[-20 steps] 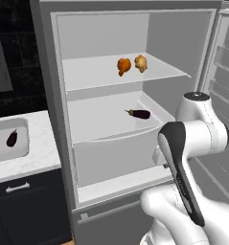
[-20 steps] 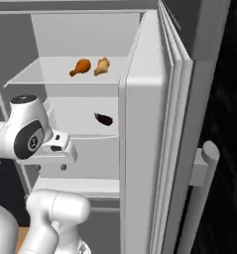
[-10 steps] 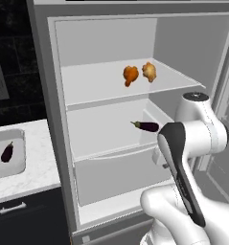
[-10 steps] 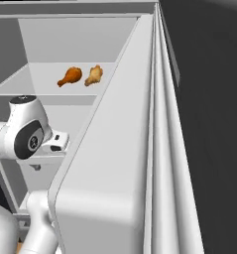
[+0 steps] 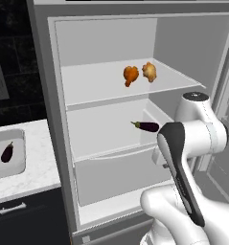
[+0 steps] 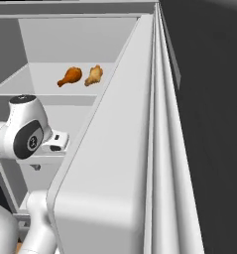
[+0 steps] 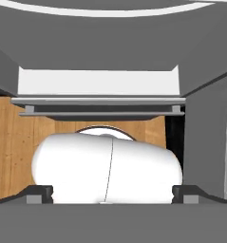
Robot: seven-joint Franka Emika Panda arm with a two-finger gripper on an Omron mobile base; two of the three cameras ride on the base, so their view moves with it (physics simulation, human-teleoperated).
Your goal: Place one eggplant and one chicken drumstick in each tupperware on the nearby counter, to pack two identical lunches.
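Observation:
Two chicken drumsticks, one orange-brown [image 5: 131,75] and one paler [image 5: 149,71], lie on the open fridge's upper shelf; the right base view shows them too, the orange-brown drumstick [image 6: 70,76] and the paler one [image 6: 94,75]. A dark purple eggplant [image 5: 147,126] lies on the middle shelf, just beyond my arm's elbow. Another eggplant [image 5: 7,152] rests in a pale-grey tupperware [image 5: 16,168] on the white counter [image 5: 41,158] at the left. In the hand view my gripper [image 7: 112,193] is open, nothing between its fingertips [image 7: 39,192], and it looks down at the fridge's base and the wooden floor.
The fridge's open door [image 6: 125,163] stands close on the right and hides the lower shelves in the right base view. A drawer [image 5: 120,172] sits below the middle shelf. Dark cabinet fronts with a silver handle [image 5: 13,208] run under the counter.
The whole picture has shifted: the base has driven closer to the fridge, so the door now hides the shelf eggplant in the right base view. The food has not moved. The gripper stays open.

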